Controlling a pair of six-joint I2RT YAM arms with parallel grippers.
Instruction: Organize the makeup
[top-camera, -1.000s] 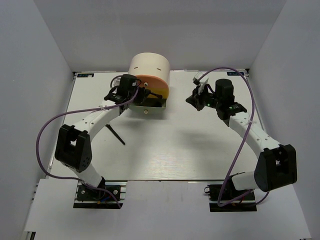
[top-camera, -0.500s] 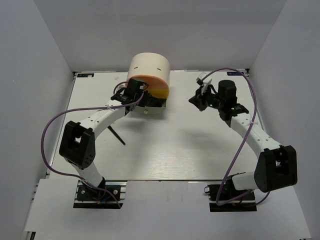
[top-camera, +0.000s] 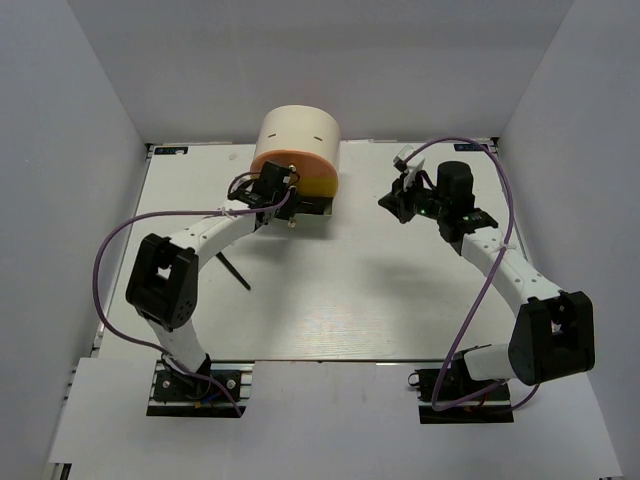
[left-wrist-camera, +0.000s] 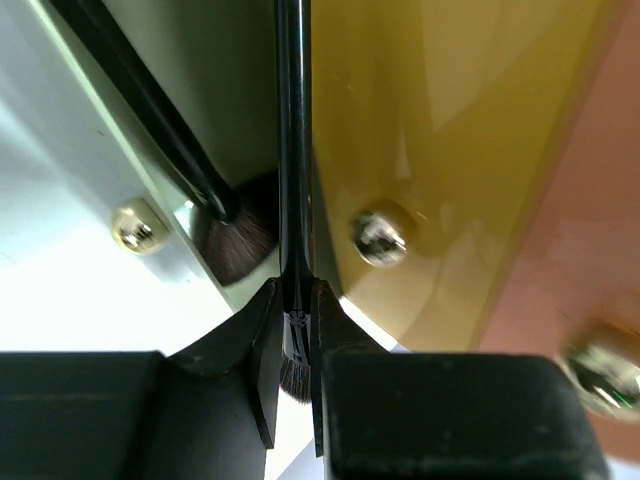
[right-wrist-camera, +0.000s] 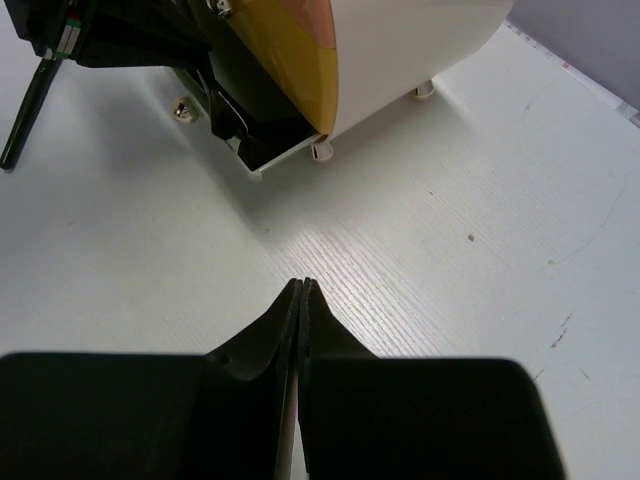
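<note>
Bristles and a thin black handle fill the left wrist view: the left end effector (left-wrist-camera: 293, 300) is clamped on a black brush (left-wrist-camera: 292, 150), its two fingers pressed against the handle near the tufted end. The handle runs straight up, away from the camera, along the edge of the yellow drawer (left-wrist-camera: 450, 130). A strip of the orange drawer (left-wrist-camera: 590, 200) shows at the right, and a small gold knob (left-wrist-camera: 380, 235) sits on the yellow front.

Just left of the held brush, a second dark handle slants off to the upper left from a fan of brown-black bristles. Whether that is another brush lying in the open drawer or a reflection, I cannot tell.

From overhead, the left arm reaches across to the round cream box (top-camera: 298, 130) at the back of the worktop (top-camera: 350, 290). Its tip hangs right at the bottom drawer (top-camera: 310, 208), which is pulled out toward the arms.

A thin black stick (top-camera: 232, 268) lies by itself on the worktop, under the left arm's forearm and well apart from the box.

The right end effector (top-camera: 398, 200) hovers to the right of the box, clear of it. Its own camera shows the fingers pressed together with nothing between them — they point down at bare worktop, with the box and its open drawer up ahead.
</note>
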